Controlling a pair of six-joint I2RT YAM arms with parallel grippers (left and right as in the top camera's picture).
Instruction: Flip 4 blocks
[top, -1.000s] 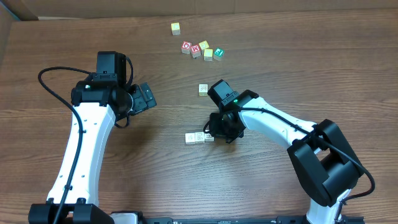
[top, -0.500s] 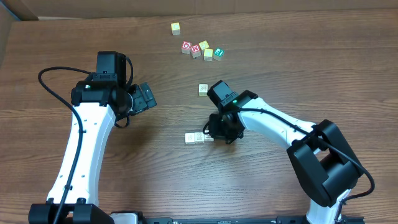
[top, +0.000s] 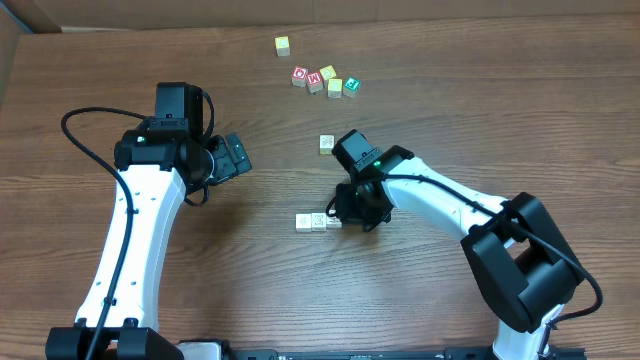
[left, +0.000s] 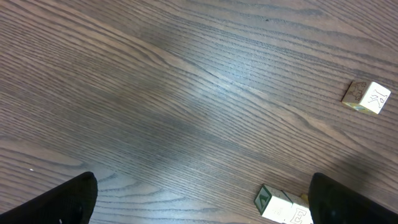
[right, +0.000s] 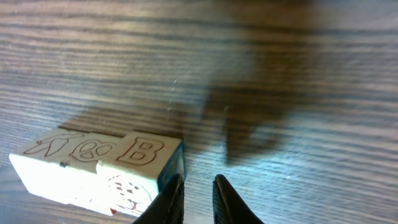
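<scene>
Blocks (top: 319, 221) lie three in a row near the middle of the surface (top: 480, 100), their B end just beside the right gripper (right: 198, 180), whose fingers seem almost together on nothing, while a fourth block (top: 327, 144) sits nearer the far edge and the left gripper (top: 240, 155) gapes wide.

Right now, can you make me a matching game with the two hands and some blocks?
1 left hand
2 right hand
3 row of pale blocks
4 lone yellow cube

A by itself, far from both hands
B wide open, away from blocks
C nearly closed, beside the row
D touching side by side

Pairs: 1-B, 2-C, 3-D, 4-A
</scene>
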